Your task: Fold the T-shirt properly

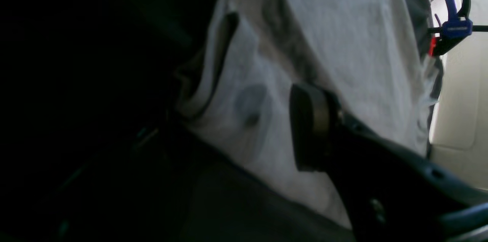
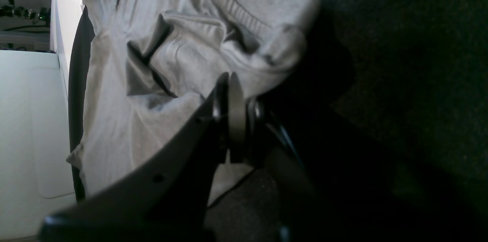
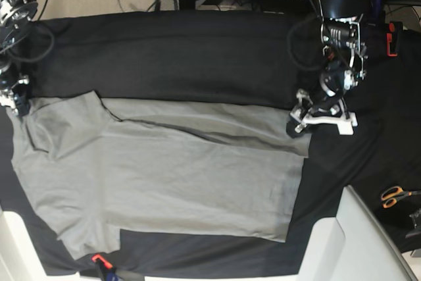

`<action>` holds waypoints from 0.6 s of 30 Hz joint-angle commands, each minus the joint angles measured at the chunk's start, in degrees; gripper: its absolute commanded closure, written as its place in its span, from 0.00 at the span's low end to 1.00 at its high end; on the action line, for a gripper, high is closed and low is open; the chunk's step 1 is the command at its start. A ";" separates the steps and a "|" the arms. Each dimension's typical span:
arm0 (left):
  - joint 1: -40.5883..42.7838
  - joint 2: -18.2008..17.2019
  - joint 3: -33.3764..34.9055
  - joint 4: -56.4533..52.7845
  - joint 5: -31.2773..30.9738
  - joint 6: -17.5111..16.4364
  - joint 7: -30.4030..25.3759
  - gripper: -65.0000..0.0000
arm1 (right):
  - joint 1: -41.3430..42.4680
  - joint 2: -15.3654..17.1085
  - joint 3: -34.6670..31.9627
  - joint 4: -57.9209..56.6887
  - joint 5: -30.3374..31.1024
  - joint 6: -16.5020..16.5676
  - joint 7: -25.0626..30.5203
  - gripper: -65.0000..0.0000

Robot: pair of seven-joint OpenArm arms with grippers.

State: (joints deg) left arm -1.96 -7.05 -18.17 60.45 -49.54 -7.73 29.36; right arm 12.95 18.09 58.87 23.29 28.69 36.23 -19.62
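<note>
Your T-shirt (image 3: 158,182) lies spread flat on the black-covered surface (image 3: 184,51), its far long edge folded over. Your right claw (image 2: 232,110) sits at the shirt's far corner by the sleeve, fingers pressed together with a pinch of grey cloth between them. Your left claw (image 3: 309,118) is at the shirt's opposite far corner, just over the hem; its jaws stand apart, one finger (image 1: 309,127) against the fabric, gripping nothing you can make out.
</note>
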 commanded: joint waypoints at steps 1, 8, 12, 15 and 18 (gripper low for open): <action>-0.11 -0.03 0.02 0.17 -0.18 -0.14 0.39 0.51 | 0.02 0.24 -0.01 0.05 0.28 -0.67 -1.09 1.00; -0.20 0.06 0.11 -3.26 -0.18 -0.14 -3.12 1.00 | 0.02 0.24 -0.10 0.05 0.28 -0.67 -1.09 1.00; -0.29 -0.03 0.11 -3.17 -0.18 -0.05 -1.54 1.00 | 0.02 0.51 -0.19 0.05 0.28 -0.67 -1.61 1.00; 1.65 -0.12 0.11 1.66 -0.26 0.03 1.27 1.00 | 0.19 0.95 -0.19 0.58 0.28 -0.67 -4.78 1.00; 4.37 -0.29 -0.16 7.99 -0.26 0.12 3.03 1.00 | -0.51 0.51 -0.10 6.03 0.28 -0.67 -7.94 1.00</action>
State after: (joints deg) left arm 3.53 -6.70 -18.09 67.42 -49.34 -7.11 33.10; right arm 12.01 17.50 58.85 28.84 28.75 35.38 -27.64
